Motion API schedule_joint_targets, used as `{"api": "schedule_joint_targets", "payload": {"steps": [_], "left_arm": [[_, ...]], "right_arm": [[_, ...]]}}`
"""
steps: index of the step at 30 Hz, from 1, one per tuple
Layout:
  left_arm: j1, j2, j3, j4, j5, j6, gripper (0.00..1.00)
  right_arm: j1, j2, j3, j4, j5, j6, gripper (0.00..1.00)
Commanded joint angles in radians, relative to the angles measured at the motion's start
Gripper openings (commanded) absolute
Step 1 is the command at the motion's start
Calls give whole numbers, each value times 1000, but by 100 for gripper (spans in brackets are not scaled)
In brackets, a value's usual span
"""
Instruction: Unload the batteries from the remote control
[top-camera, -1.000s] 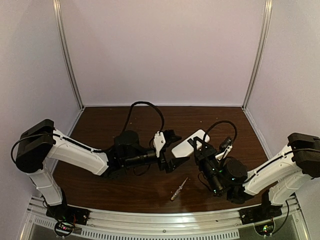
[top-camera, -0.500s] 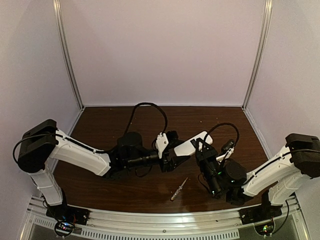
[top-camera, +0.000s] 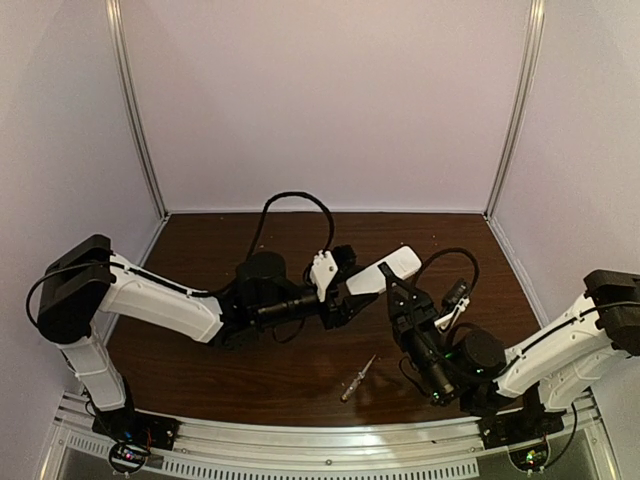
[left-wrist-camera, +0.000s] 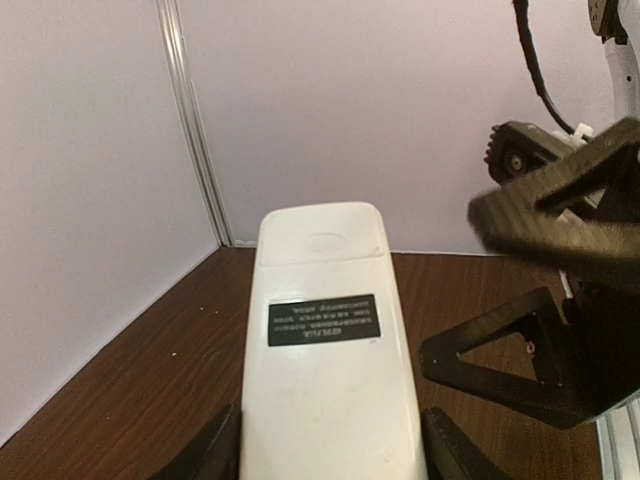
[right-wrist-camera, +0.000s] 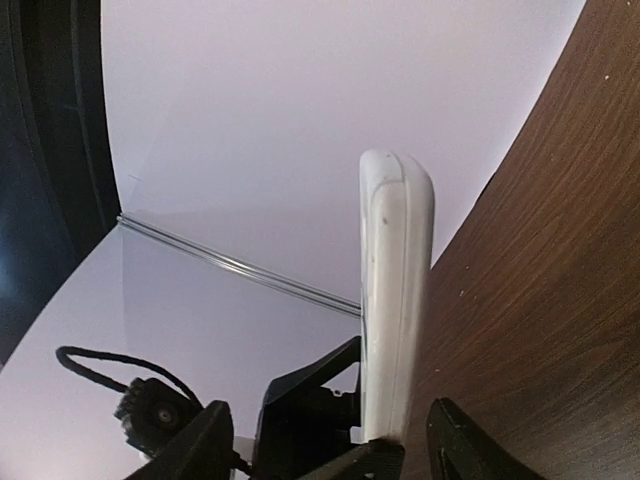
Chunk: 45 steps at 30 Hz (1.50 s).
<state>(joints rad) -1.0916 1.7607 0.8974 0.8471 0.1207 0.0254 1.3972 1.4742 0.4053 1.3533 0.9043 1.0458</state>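
Left wrist view: remote control (left-wrist-camera: 325, 350) was seen clamped in left pincer (left-wrist-camera: 330, 458), held aloft, long axis running straight ahead of it. Right pincer (top-camera: 397, 296), jaws apart, was placed just beside its far end. Labelled back was shown here; only a thin edge in right wrist. Batteries were not seen.

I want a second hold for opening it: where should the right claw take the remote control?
Probably its free far end: the left claw clamps the near end's long edges. Bring the right claw from the right, closing on the remote control across its flat faces.
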Motion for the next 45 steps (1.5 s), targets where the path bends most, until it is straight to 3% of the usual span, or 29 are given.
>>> {"api": "schedule_joint_targets", "payload": {"steps": [1,4,5,8,12,14,22,34,39,45], "left_arm": [[2,-5,25,3,2,14,3],[3,-13,25,-21,9,23,2],[3,-17,23,-32,11,27,1],[5,-36,17,-73,33,45,1],[6,-72,1,-125,84,66,0],[6,-92,-8,-147,108,75,0],[9,-164,-29,-239,188,103,0],[13,-259,-50,-401,324,156,0],[14,-278,-54,-429,353,179,0],[14,-273,-38,-460,370,198,0]], "right_arm": [[5,-78,-32,128,-23,-6,77],[5,-137,-69,71,-30,-18,97],[5,-162,-85,47,-32,-30,99],[3,-300,-117,-150,-43,-61,100],[-9,-534,5,-872,-48,-49,100],[-15,-609,64,-1117,-54,-54,100],[-96,-756,166,-1480,-324,-159,100],[-301,-738,195,-1486,-851,-270,100],[-393,-699,171,-1405,-1078,-260,93],[-412,-601,187,-1317,-1245,-246,85]]}}
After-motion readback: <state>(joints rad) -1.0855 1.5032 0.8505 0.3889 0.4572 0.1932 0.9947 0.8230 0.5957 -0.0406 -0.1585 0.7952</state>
